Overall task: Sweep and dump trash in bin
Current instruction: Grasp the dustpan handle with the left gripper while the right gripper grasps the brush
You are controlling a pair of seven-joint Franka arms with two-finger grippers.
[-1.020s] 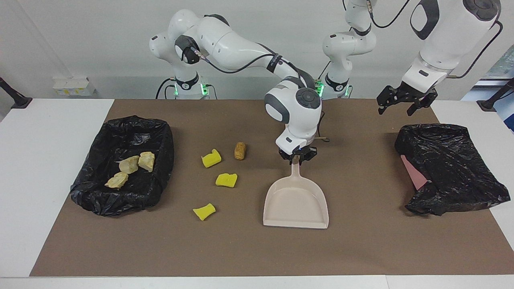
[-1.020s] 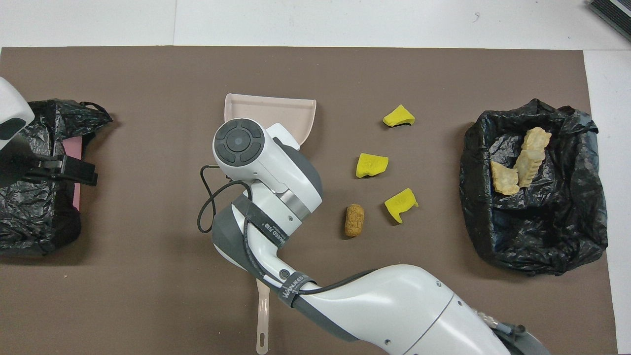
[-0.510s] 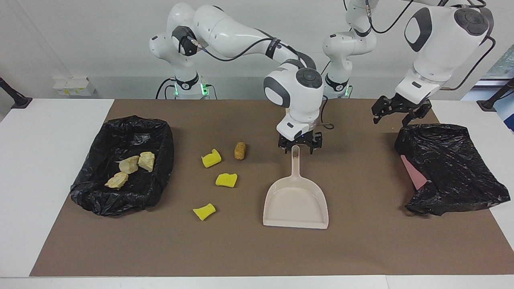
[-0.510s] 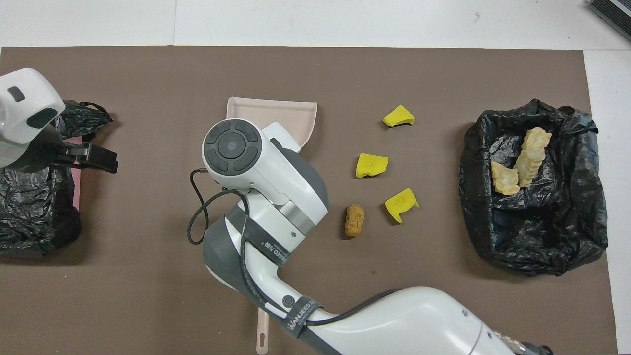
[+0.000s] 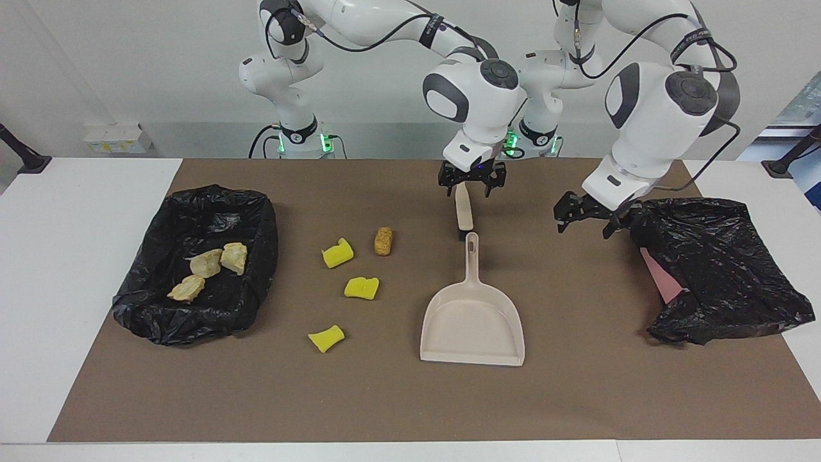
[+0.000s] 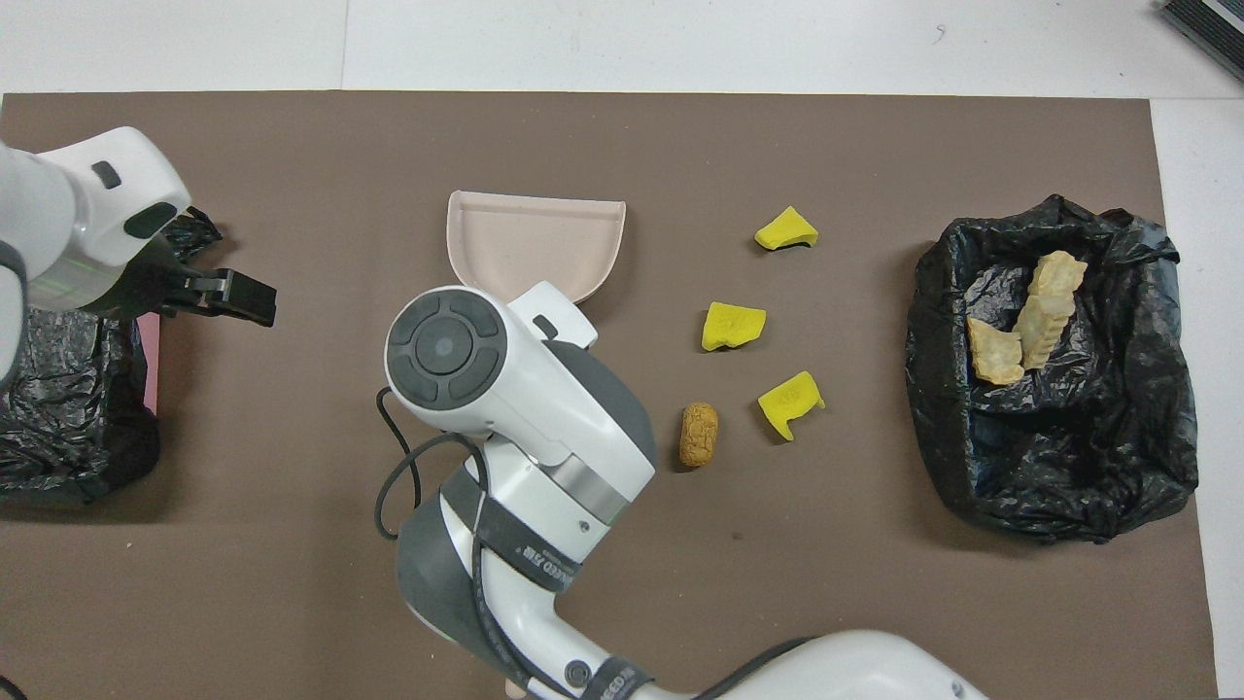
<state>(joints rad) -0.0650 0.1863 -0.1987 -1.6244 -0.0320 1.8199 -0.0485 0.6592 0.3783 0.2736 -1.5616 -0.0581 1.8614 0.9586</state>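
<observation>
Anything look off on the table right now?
The crumpled black plastic bag toward the left arm's end lies collapsed over a pink slab, unlike the other, open black bag. Nothing else stands out.

yellow chunks (image 5: 337,253), brown nugget (image 5: 383,240), black bin liner (image 5: 256,256), beige dustpan (image 5: 473,324)

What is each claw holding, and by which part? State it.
Nothing. The right claw hangs open over the brush handle; the left claw is open too.

Bright, even light from above leaves only short soft shadows close under the dustpan (image 5: 473,324) and around it on the mat (image 5: 577,398), with dull glints on the black bags (image 5: 718,269) and no blur.
</observation>
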